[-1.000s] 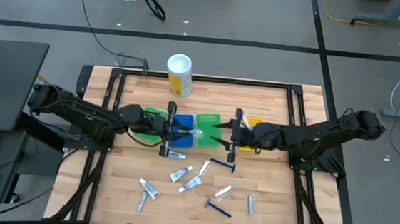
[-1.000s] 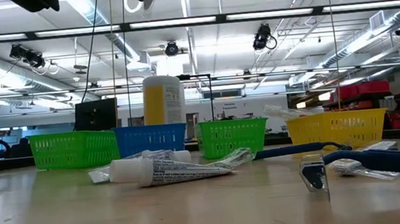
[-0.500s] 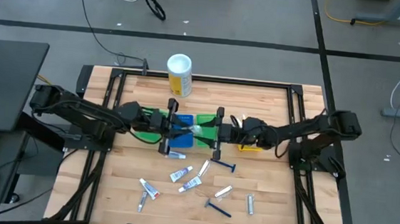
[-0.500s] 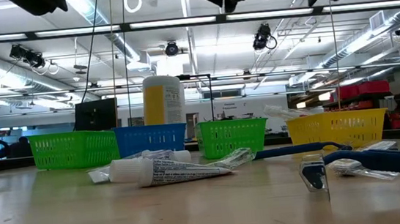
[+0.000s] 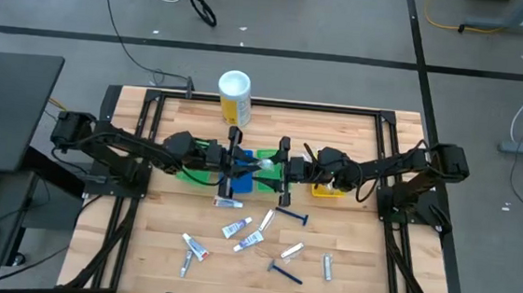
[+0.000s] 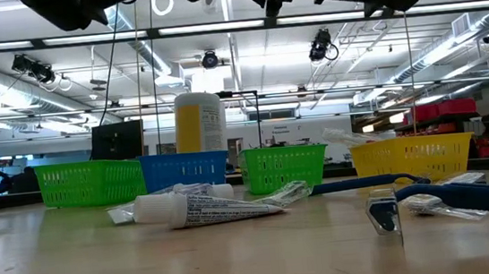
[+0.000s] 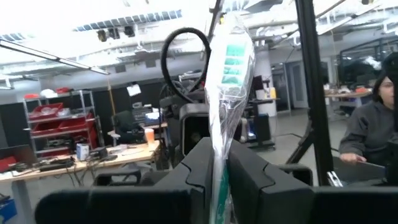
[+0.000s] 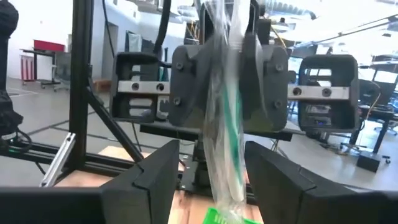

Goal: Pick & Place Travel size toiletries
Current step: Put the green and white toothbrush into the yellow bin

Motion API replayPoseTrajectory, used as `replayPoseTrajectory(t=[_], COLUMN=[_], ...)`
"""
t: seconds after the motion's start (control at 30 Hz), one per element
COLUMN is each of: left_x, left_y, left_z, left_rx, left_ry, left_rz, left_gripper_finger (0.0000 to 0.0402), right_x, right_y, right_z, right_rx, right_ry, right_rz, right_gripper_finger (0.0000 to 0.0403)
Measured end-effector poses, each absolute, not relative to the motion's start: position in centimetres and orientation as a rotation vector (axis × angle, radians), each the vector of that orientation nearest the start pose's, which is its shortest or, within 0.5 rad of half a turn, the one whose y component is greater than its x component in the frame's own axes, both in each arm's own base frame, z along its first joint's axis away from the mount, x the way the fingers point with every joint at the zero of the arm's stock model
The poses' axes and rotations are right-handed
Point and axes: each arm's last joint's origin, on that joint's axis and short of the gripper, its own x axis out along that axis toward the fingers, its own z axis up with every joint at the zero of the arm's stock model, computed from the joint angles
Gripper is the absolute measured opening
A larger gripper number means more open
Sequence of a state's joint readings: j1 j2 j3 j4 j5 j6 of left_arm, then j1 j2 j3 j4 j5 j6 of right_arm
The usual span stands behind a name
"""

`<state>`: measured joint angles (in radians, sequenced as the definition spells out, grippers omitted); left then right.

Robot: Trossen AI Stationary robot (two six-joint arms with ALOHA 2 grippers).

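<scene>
A wrapped toothbrush (image 7: 227, 93), pale with green print inside clear film, is pinched between the fingers of the left gripper (image 7: 221, 171) and held up in the air over the green basket (image 5: 271, 158). Facing it from the other side of that green basket, the right gripper (image 8: 208, 177) has its fingers apart on either side of the toothbrush's free end, not yet touching it. This looks like a handover in mid-air, with the right arm about to take the item.

On the desk (image 5: 349, 219) in front of the green basket lie the other toiletries: a white-and-blue tube (image 5: 228, 203) nearest the baskets, a dark blue razor (image 5: 292, 214) just beside it toward the yellow basket (image 5: 329, 191), then further from the green basket a scatter of tubes (image 5: 235, 228), another razor (image 5: 284, 273) and a small silvery tube (image 5: 328, 267). From table height a large tube (image 6: 202, 208) and a razor handle (image 6: 466, 194) lie in the foreground.

A tall white-and-yellow canister (image 5: 234, 98) stands behind the blue basket.

Judging by how much lies loose, the sorting is at an early stage: about ten items wait on the desk. What the baskets already hold cannot be told, since the arms cover them.
</scene>
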<state>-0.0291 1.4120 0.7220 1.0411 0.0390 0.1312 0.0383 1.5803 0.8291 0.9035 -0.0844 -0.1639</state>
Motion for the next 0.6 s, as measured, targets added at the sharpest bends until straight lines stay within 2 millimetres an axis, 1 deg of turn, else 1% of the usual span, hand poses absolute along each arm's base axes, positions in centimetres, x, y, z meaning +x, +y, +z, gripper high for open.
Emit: replayPoseTrajectory(t=[0.07, 0.27, 0.4, 0.5, 0.6], left_x=[29.6, 29.7, 30.4, 31.2, 31.7], left_y=[-0.9, -0.9, -0.8, -0.7, -0.6], left_z=[28.9, 28.9, 27.9, 28.1, 28.2], left_rx=[0.121, 0.108, 0.109, 0.105, 0.108], left_ry=[-0.366, -0.363, -0.351, -0.364, -0.366], left_rz=[-0.066, -0.072, -0.064, -0.063, -0.075], left_gripper_finger=[0.0034, 0.0038, 0.0037, 0.0034, 0.0036], right_x=[33.8, 33.8, 33.8, 33.9, 33.9], right_y=[1.4, 0.7, 0.2, 0.1, 0.1], right_z=[25.9, 25.9, 26.2, 26.3, 26.2], right_rx=[-0.163, -0.164, -0.139, -0.122, -0.120], right_ry=[-0.160, -0.163, -0.179, -0.182, -0.170], right_rz=[0.090, 0.058, 0.093, 0.116, 0.109], right_gripper_finger=[0.0192, 0.0192, 0.0191, 0.0185, 0.0170])
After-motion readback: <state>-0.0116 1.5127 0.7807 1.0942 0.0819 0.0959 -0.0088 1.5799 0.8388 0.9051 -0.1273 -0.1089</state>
